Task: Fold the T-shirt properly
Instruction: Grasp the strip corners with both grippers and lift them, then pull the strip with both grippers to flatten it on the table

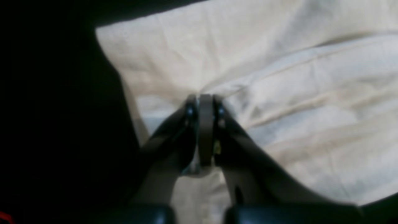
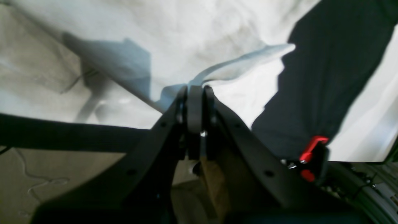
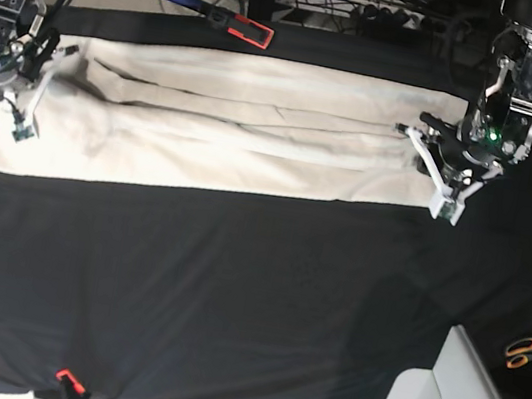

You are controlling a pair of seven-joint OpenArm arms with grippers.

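The T-shirt [image 3: 226,132] lies stretched into a long, narrow band across the far part of the black-covered surface [image 3: 229,305], running from the far left almost to the far right, with lengthwise folds and creases along its middle. In the base view the right gripper [image 3: 58,53] sits at the shirt's left end and the left gripper [image 3: 413,134] at its right end, so the cloth spans between the two arms. The left wrist view shows the left gripper [image 1: 205,101] with its jaws pressed together, pinching a gathered bit of the cream cloth [image 1: 279,93] at a fold near the shirt's edge. The right wrist view shows the right gripper [image 2: 195,90] likewise closed tight on a raised, twisted flap of the pale fabric [image 2: 155,37], lifted slightly above the rest. A blue and red clamp [image 3: 219,17] rests at the far edge of the surface, and orange-handled scissors [image 3: 528,352] lie off to the near right.
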